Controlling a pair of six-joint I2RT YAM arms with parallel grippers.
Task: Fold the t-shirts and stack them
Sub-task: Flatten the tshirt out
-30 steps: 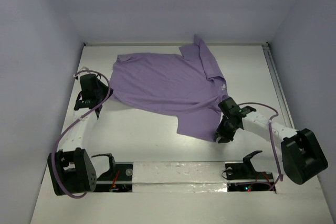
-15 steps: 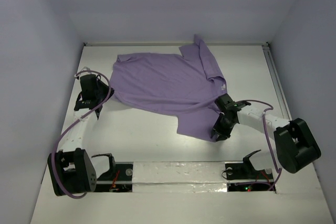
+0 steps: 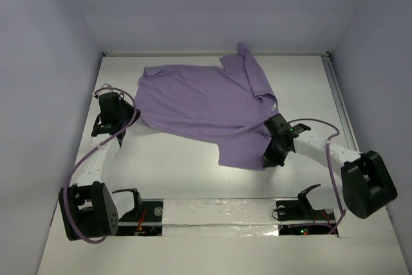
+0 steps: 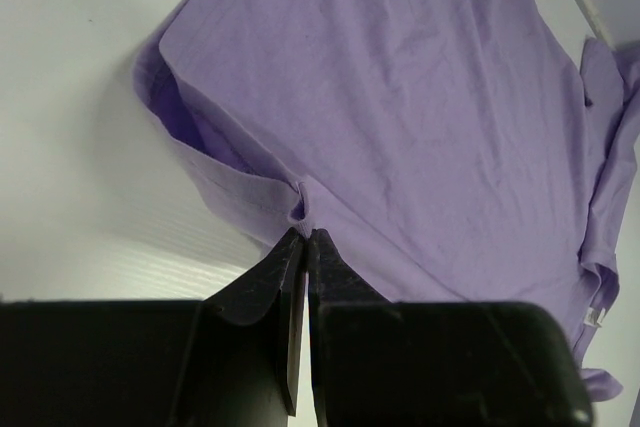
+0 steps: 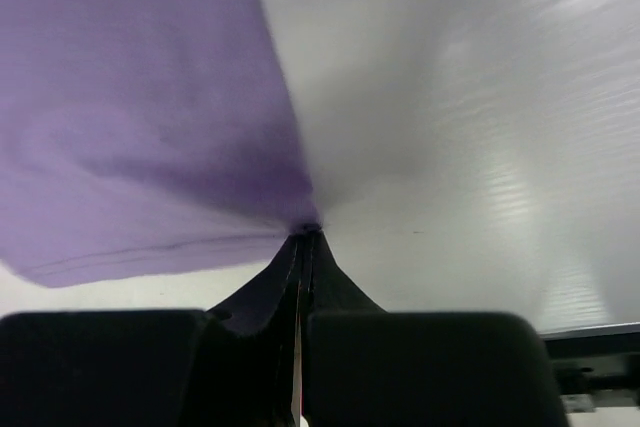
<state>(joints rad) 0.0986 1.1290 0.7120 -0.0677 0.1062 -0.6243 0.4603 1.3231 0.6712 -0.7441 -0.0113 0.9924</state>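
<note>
Item: one plain lavender short-sleeved cloth t-shirt (image 3: 206,104), lying rumpled across the far half of the white tabletop (image 3: 174,165), one sleeve bunched toward the back edge.
Left gripper (image 4: 305,234): jaws closed, pinching a small pleat at the shirt's left edge.
Right gripper (image 5: 305,231): jaws closed on the near right hem corner.
Risk: both holds are slight pinches on thin fabric. An uneven pull between the arms could slip a corner free, leaving the shirt skewed and the fold wrinkled.

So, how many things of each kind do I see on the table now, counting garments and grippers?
lavender t-shirt: 1
grippers: 2, the left gripper and the right gripper, each pinching an edge of the shirt
Total: 3
</note>
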